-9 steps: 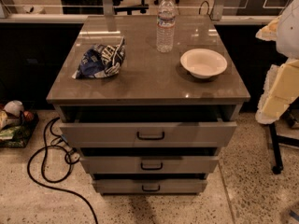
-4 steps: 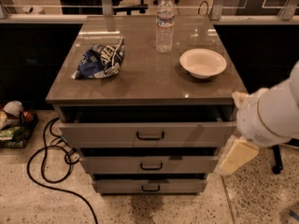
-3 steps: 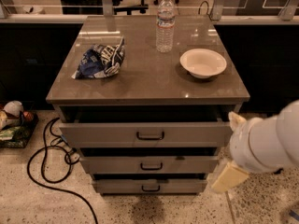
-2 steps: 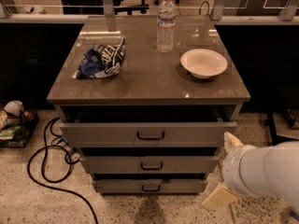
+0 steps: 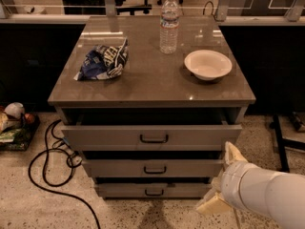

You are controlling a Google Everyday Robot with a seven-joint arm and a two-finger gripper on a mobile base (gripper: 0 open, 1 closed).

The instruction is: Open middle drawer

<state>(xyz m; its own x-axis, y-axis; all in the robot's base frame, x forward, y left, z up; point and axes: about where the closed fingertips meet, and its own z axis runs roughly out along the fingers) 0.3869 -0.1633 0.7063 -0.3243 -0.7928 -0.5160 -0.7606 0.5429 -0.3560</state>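
Observation:
The middle drawer (image 5: 152, 168) is the second of three grey-beige fronts, with a small dark loop handle (image 5: 155, 170) at its centre. It sits nearly flush with the cabinet. The top drawer (image 5: 152, 136) above it is pulled out a little. The bottom drawer (image 5: 152, 190) is below it. My white arm (image 5: 267, 197) comes in from the lower right. Its cream-tipped end with the gripper (image 5: 221, 181) is low, just right of the middle drawer's right end and apart from the handle.
On the cabinet top (image 5: 152, 87) lie a blue chip bag (image 5: 104, 61), a water bottle (image 5: 169, 25) and a white bowl (image 5: 208, 64). A black cable (image 5: 45, 175) loops on the floor at the left. A dark stand leg (image 5: 281, 147) is at the right.
My arm has come into view from the right and sunk from beside the top drawer to the level of the middle and bottom drawers. The drawers have not moved.

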